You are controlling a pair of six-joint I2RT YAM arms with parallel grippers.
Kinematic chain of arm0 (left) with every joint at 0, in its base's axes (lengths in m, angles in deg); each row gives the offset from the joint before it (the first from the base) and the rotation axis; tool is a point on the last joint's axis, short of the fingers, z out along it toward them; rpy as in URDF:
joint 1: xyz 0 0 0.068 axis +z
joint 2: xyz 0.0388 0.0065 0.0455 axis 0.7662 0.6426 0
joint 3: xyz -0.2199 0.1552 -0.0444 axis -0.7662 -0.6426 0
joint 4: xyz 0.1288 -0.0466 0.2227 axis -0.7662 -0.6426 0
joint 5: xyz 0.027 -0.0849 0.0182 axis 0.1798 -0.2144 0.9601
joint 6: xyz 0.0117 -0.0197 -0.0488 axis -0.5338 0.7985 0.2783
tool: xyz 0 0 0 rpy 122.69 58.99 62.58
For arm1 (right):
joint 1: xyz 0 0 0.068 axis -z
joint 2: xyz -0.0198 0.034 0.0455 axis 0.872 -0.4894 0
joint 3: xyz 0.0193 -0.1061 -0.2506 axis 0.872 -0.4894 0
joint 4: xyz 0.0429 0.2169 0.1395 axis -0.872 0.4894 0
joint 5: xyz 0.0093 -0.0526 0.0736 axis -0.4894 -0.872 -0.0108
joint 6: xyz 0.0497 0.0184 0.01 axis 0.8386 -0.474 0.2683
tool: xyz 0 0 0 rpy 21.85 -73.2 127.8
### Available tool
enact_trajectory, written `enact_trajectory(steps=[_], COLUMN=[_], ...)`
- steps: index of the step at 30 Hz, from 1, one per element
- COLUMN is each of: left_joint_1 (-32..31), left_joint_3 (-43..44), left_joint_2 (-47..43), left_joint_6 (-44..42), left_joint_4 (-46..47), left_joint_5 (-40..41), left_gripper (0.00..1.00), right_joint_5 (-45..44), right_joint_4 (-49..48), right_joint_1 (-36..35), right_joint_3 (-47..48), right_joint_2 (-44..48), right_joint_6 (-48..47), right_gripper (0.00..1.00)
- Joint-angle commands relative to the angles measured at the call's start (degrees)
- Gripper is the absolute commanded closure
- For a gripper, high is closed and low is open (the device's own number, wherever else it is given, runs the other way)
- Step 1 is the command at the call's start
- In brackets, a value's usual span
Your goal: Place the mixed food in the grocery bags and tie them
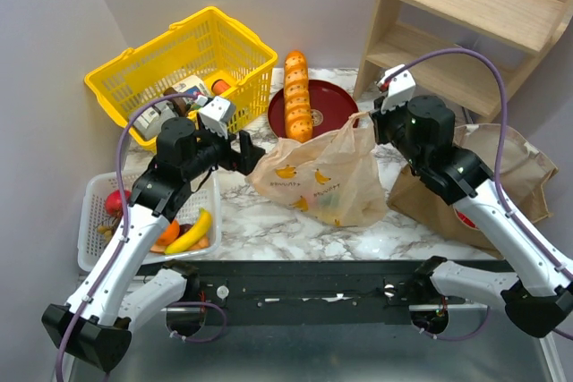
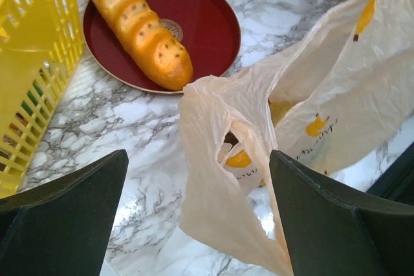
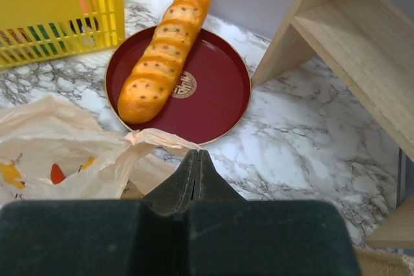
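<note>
Two grippers flank the plastic bag.
Left gripper gapes wide beside one handle; right gripper pinches the other handle tight.

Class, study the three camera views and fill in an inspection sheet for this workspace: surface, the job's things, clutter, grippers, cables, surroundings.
Surface: marble table, bare patch in front of the bag.
Job's things: plastic bag at centre; paper bag behind the right arm; banana and red fruit in the white tray.
Clutter: yellow basket holding boxed goods; loaf on the red plate.
Grippers: left gripper open, one bag handle between its fingers; right gripper shut on the other handle.
Cables: purple cables arch over both arms.
Surroundings: wooden shelf back right; plain walls.
</note>
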Motion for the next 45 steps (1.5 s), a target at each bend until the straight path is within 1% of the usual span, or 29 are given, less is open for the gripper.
enact_trajectory(steps=[1,3,4,6,7,11,13,18,24,26,27,29,30,31,32,33,34,35,38,39,41,42,43,44,45], left_joint_1=[-0.1,-0.1,-0.1,-0.1,-0.1,-0.1,-0.1,-0.1,-0.1,-0.2,-0.2,-0.2,-0.2,-0.2,-0.2,-0.2,-0.2,-0.2,-0.2,-0.2,-0.2,-0.2,-0.2,-0.2,-0.2], left_joint_3=[-2.2,-2.5,-2.6,-2.4,-2.5,-3.6,-3.6,-2.9,-4.6,-5.1,-5.1,-6.5,-6.9,-7.2,-7.2,-6.9,-6.1,-5.7,-3.0,-2.2,-0.6,-0.1,0.2,0.2,0.3], left_joint_2=[0.3,1.4,1.9,3.2,3.3,1.6,0.3,-0.5,0.4,1.1,1.7,2.0,2.4,2.6,2.8,3.6,4.0,4.2,6.0,7.0,8.1,9.1,9.7,10.2,11.1], left_joint_6=[-1.8,-1.4,-0.3,0.8,1.7,4.2,4.4,1.9,2.2,3.2,3.9,7.1,8.0,8.9,10.1,10.9,11.7,12.6,19.1,23.3,28.7,31.0,36.5,38.7,40.7], left_joint_4=[-0.2,0.5,0.5,0.1,0.0,0.7,-0.2,-6.2,-3.8,-1.8,0.9,5.0,8.8,10.3,11.7,13.9,15.2,16.4,22.6,25.9,29.8,33.8,35.5,36.9,39.5], left_joint_5=[-6.2,-8.6,-12.0,-15.7,-18.8,-22.9,-23.3,-22.0,-19.4,-18.2,-18.4,-19.8,-20.4,-20.7,-21.2,-21.1,-21.0,-20.7,-19.9,-20.0,-20.2,-20.1,-19.5,-19.3,-19.3], left_gripper=[0.01,0.01,0.01,0.01,0.01,0.01,0.01,0.01,0.02,0.11,0.27,0.48,0.66,0.76,0.85,1.00,1.00,1.00,1.00,1.00,1.00,1.00,1.00,1.00,1.00], right_joint_5=[6.4,7.4,7.7,7.6,7.8,8.5,8.8,10.3,11.3,11.3,11.5,11.6,11.7,11.7,11.8,12.5,12.7,13.3,15.4,16.8,19.1,22.4,24.2,26.4,31.8], right_joint_4=[-2.1,-2.0,-2.0,-2.0,-1.8,-1.4,-1.2,-1.0,-1.1,-0.5,-0.2,1.0,1.8,2.9,5.4,6.5,7.7,10.1,13.3,13.4,13.1,11.8,11.0,8.7,7.1], right_joint_1=[3.0,4.0,4.5,5.5,5.7,7.3,8.0,8.8,8.9,8.8,8.8,8.8,8.8,8.8,8.8,8.8,8.8,8.8,8.8,8.8,8.8,8.7,8.7,8.7,8.7], right_joint_3=[3.9,5.1,5.6,6.7,7.2,8.4,9.0,10.0,10.1,10.1,10.1,10.2,10.5,11.5,12.3,12.9,13.6,15.2,17.9,18.3,18.9,19.3,19.3,19.2,18.5], right_joint_2=[-3.4,-4.4,-5.8,-7.2,-8.2,-10.7,-11.6,-13.5,-13.8,-13.4,-13.1,-11.7,-11.3,-10.9,-10.0,-9.5,-9.0,-8.2,-6.9,-5.7,-4.4,-3.7,-3.5,-3.3,-3.3], right_joint_6=[-3.0,-3.1,-3.1,-3.0,-3.0,-2.5,-2.2,-1.7,-1.6,-1.6,-1.6,-1.6,-1.5,-1.6,-1.6,-1.6,-1.6,-1.5,-1.3,-1.2,-0.2,0.3,1.7,2.5,3.1], right_gripper=[0.99,0.99,0.99,0.99,0.99,0.99,0.99,0.99,0.99,0.99,0.99,0.99,0.98,0.95,0.81,0.68,0.54,0.34,0.18,0.16,0.13,0.11,0.09,0.03,0.01])
